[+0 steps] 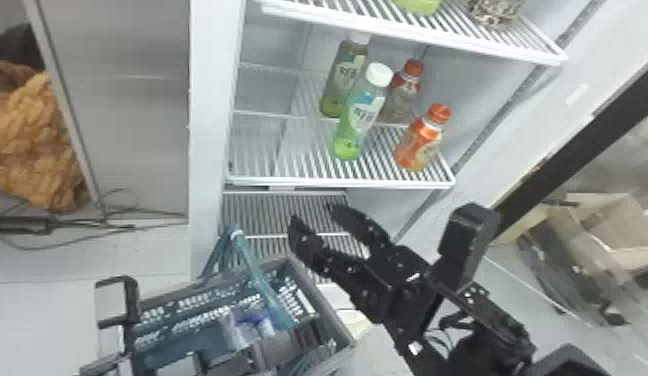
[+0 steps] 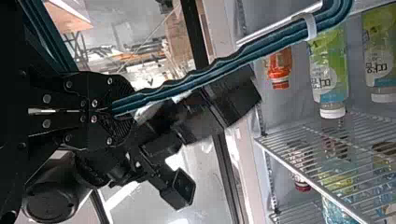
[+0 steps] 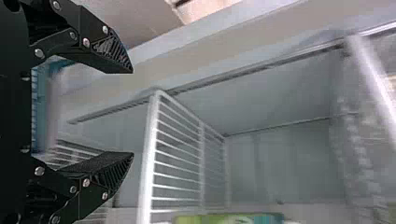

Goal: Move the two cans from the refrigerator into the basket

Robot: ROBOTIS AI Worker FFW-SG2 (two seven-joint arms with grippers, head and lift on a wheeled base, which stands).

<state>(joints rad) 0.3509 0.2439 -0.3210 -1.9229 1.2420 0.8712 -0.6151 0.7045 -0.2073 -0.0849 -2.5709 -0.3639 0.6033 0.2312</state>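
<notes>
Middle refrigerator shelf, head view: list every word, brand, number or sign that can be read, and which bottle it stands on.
Front green bottle: dark characters on the label, too blurred to read.
Rear green bottle: similar characters, too blurred.
Front orange bottle: label markings too small to read.
Rear red-capped bottle: nothing readable.

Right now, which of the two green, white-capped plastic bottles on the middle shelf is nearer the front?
The right-hand green plastic bottle: it stands in front, partly hiding its green twin behind.
</notes>
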